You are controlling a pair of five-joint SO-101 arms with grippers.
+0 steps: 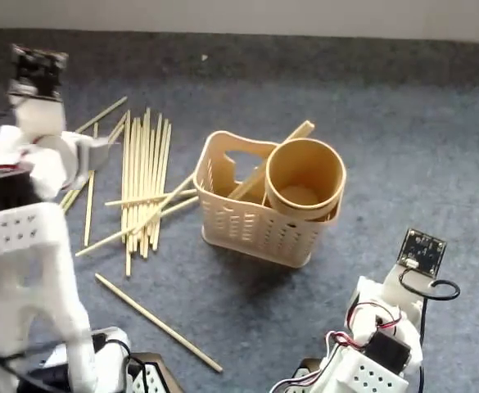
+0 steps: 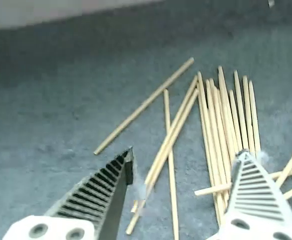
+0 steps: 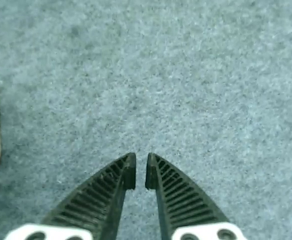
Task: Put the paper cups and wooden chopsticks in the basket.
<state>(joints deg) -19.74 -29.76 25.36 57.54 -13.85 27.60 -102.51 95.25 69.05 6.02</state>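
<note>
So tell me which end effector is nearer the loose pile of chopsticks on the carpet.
Left. The left end effector hovers open right over the chopstick pile; the right end effector sits beyond the basket from the pile, above bare carpet.

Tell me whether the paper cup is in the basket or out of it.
In. The paper cup sits tilted inside one end of the basket, its rim sticking up above the basket's wall.
</note>
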